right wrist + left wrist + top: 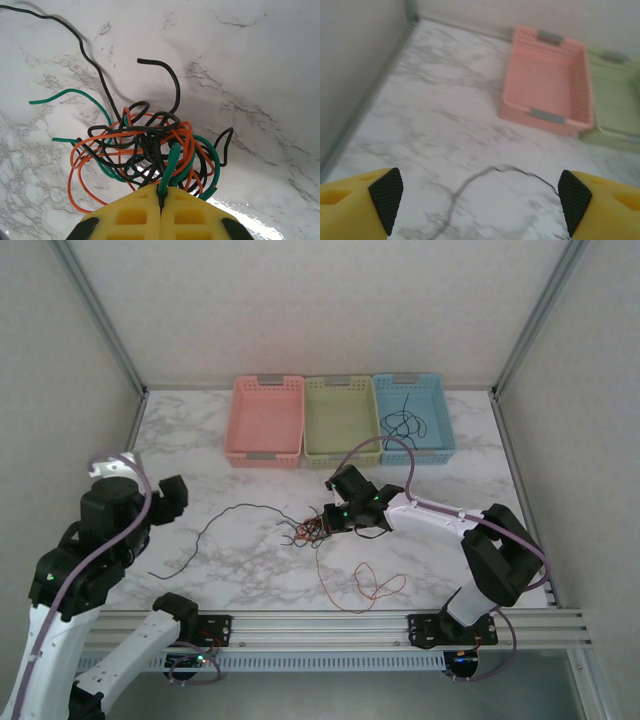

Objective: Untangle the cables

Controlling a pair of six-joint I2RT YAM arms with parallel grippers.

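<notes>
The cables (306, 530) lie knotted in a small clump of orange-red, black and green wires (145, 145) near the table's middle. My right gripper (161, 194) is shut on a green loop and a black strand at the clump's near side; from above, this gripper (328, 518) sits at the clump's right edge. A loose black cable (215, 530) curves left from the clump, and an orange-red strand (368, 586) trails toward the front. My left gripper (480, 200) hangs open above that black cable (485, 175) with nothing between its pads; from above it (172, 498) is far left of the clump.
Three baskets stand in a row at the back: pink (240, 420), green (312, 418) and blue (445, 420), the blue one holding a black cable (405, 423). Frame posts and walls bound the table left and right. A rail (330, 625) runs along the front edge.
</notes>
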